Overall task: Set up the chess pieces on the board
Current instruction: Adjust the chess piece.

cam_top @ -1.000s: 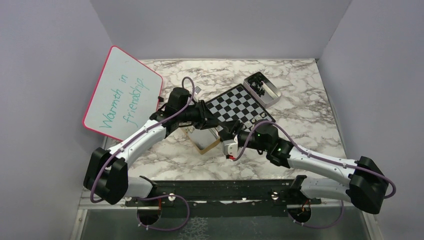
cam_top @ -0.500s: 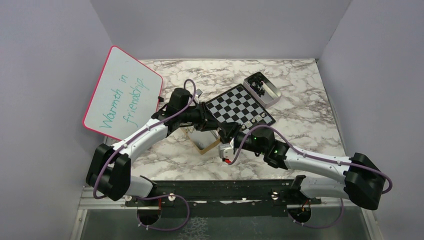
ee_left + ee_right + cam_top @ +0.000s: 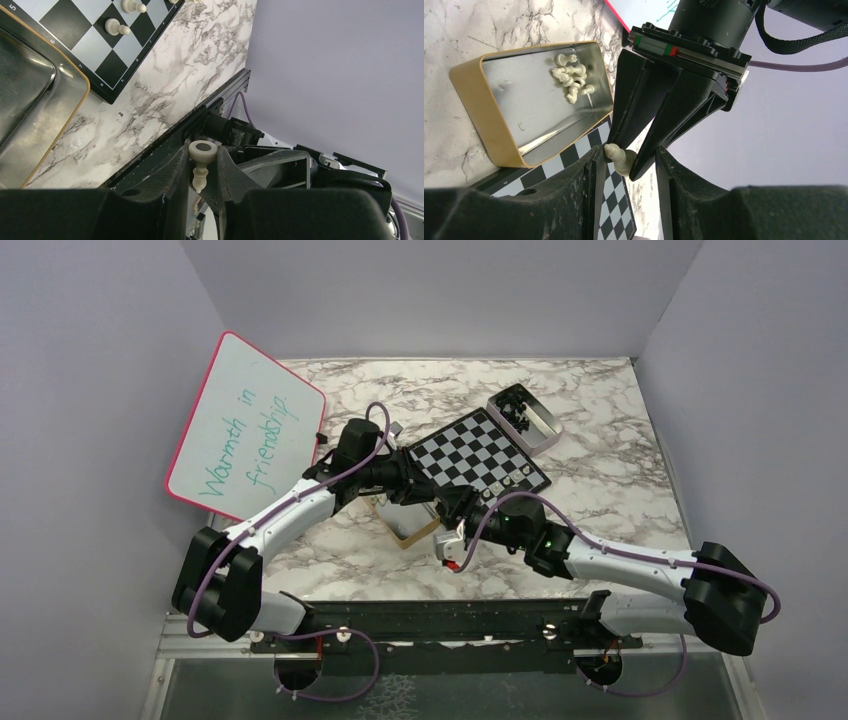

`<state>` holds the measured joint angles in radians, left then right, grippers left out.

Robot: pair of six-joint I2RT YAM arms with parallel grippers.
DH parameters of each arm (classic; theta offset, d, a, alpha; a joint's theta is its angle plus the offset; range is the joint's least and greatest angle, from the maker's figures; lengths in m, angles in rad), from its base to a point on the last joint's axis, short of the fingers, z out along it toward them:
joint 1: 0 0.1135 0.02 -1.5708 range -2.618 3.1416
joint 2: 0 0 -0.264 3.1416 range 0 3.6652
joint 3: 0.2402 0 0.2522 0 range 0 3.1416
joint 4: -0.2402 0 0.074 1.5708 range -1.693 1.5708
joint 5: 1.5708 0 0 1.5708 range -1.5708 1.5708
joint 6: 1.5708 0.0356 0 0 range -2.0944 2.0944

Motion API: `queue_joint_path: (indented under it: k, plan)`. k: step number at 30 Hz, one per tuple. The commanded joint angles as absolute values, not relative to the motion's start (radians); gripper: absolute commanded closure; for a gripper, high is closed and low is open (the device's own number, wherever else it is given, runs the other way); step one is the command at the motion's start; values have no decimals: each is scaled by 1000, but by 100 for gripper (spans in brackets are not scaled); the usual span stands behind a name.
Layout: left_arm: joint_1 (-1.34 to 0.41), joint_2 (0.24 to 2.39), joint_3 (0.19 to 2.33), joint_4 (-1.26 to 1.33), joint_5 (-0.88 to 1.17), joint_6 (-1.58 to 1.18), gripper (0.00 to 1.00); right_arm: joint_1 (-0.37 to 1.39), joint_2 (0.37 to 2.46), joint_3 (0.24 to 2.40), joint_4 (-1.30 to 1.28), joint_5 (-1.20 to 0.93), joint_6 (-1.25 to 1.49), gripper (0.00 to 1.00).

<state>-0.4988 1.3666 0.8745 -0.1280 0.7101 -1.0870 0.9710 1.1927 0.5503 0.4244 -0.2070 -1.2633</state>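
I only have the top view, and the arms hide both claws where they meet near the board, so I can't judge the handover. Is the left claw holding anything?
Observer: Yes, the left wrist view shows the left claw shut on a pale pawn.
Operator: And the right claw?
Observer: Open in its own wrist view, fingers either side of that pawn.
Operator: Any pieces in the tin?
Observer: A small heap of pale pieces at one end of it.
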Motion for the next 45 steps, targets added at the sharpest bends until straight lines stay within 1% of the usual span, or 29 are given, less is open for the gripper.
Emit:
queue_joint_path:
  k: [1, 5, 9, 12, 14, 15, 19, 26, 28, 32, 36, 45]
  plan:
    - [-504, 1354, 864, -76, 767, -1132, 77, 989, 1206, 565, 404, -216, -1295, 54]
    - [-503, 1352, 860, -72, 763, -1144, 77, 1003, 1202, 574, 387, -206, -1311, 55]
    - [-502, 1346, 851, -62, 762, -1155, 77, 1009, 1200, 575, 378, -196, -1320, 60]
    - [-502, 1336, 842, -56, 759, -1164, 77, 1011, 1204, 576, 370, -200, -1327, 67]
    - [-502, 1331, 838, -56, 759, -1166, 77, 1012, 1200, 576, 375, -214, -1323, 68]
    - [-502, 1328, 835, -56, 759, -1168, 77, 1014, 1200, 578, 375, -217, -1325, 68]
    - [-496, 1327, 818, -36, 760, -1185, 77, 1035, 1190, 586, 374, -207, -1331, 60]
    - [-489, 1316, 796, -4, 767, -1220, 77, 1063, 1167, 598, 326, -183, -1335, 56]
    - [-486, 1310, 794, -4, 767, -1220, 77, 1063, 1169, 594, 318, -179, -1340, 57]
    - [-482, 1301, 794, -5, 765, -1222, 77, 1068, 1177, 594, 314, -168, -1366, 63]
    - [-476, 1297, 772, 17, 769, -1246, 77, 1077, 1169, 603, 305, -185, -1377, 66]
    - [-471, 1296, 762, 60, 768, -1280, 77, 1093, 1173, 606, 280, -161, -1374, 65]
